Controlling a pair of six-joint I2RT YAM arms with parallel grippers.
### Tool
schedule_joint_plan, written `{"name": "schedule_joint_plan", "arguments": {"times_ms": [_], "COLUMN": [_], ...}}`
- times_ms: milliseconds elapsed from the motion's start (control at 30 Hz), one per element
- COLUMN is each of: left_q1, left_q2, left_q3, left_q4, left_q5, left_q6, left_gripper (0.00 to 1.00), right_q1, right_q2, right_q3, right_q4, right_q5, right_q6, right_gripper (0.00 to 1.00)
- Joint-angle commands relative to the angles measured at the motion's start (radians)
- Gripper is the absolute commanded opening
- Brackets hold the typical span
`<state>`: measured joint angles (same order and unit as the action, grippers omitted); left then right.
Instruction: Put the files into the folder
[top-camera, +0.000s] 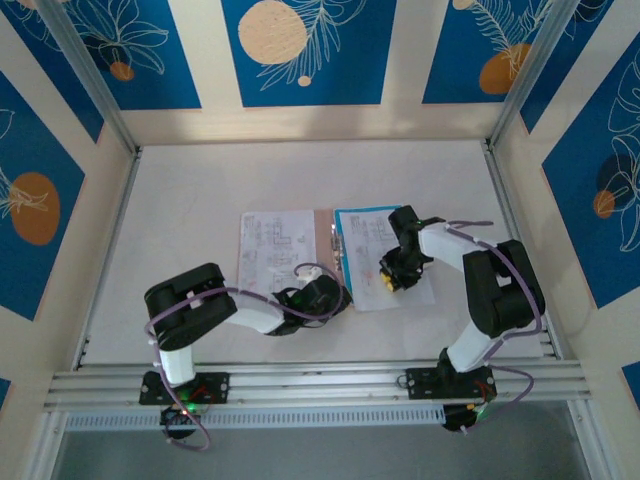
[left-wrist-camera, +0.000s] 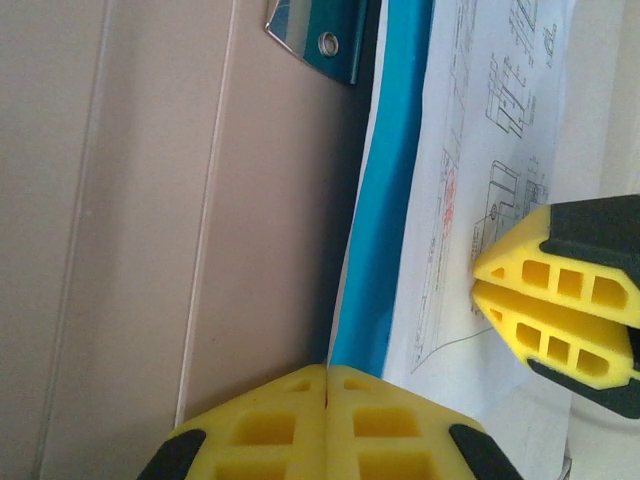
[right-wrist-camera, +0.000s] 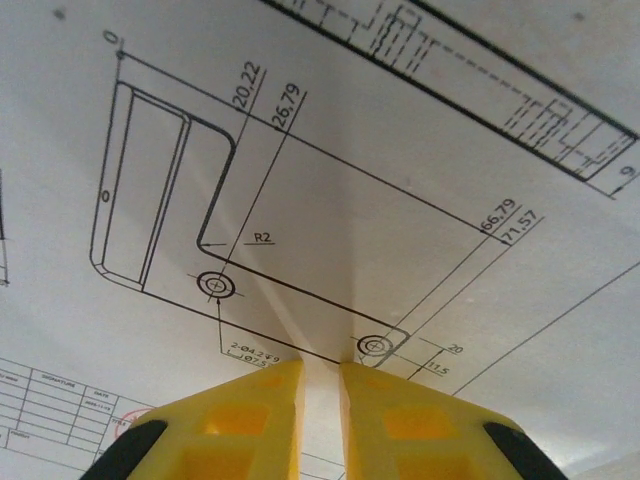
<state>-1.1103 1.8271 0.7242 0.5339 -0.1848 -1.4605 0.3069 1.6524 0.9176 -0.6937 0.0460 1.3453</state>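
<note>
Light, limp and easily creased, the printed white sheet (right-wrist-camera: 330, 180) lies on the blue sheet (left-wrist-camera: 385, 200) over the open kraft folder's right half on the tabletop (top-camera: 200, 180); it is best pinched at a free edge. The right hand (right-wrist-camera: 322, 375), nearly closed, seems to nip a raised ridge of it; the left hand (left-wrist-camera: 328, 378) is closed on the edge of the blue sheet.

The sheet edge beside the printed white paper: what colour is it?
Bright blue sheet; left wrist view shows it best.

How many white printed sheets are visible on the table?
2. The left sheet lies on the open folder's left half; the right sheet lies over its right half, on a blue sheet. Others may be stacked underneath.
</note>
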Motion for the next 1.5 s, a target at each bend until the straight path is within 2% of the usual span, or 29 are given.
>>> {"name": "schedule_joint_plan", "arguments": {"times_ms": [0, 133, 367, 633, 767, 1100, 1467], "left_q1": [0.007, 0.007, 0.0, -0.007, 0.016, 0.055, 0.069], "left_q2": [-0.017, -0.054, -0.128, -0.221, -0.252, -0.302, -0.327], "left_q3": [-0.016, -0.01, 0.03, 0.092, 0.08, 0.03, 0.014], "left_q4": [-0.026, -0.093, -0.23, -0.551, -0.619, -0.65, -0.662], "left_q5": [-0.017, -0.033, -0.058, -0.122, -0.126, -0.139, -0.135], "left_q6": [0.008, 0.023, 0.056, 0.059, 0.082, 0.101, 0.13], "left_gripper": [0.02, 0.19, 0.32, 0.33, 0.33, 0.33, 0.32], "right_q1": [0.018, 0.022, 0.028, 0.035, 0.048, 0.065, 0.072], "right_q2": [0.042, 0.061, 0.073, 0.089, 0.097, 0.095, 0.022], "right_q3": [0.034, 0.045, 0.042, 0.059, 0.072, 0.077, 0.153], "right_q4": [-0.032, -0.026, -0.02, -0.012, -0.017, -0.024, -0.093], "right_q5": [0.014, 0.009, 0.002, -0.005, -0.004, 0.003, 0.059], "right_q6": [0.033, 0.041, 0.053, 0.07, 0.076, 0.076, 0.024], "right_gripper": [0.19, 0.19, 0.18, 0.18, 0.18, 0.17, 0.19]}}
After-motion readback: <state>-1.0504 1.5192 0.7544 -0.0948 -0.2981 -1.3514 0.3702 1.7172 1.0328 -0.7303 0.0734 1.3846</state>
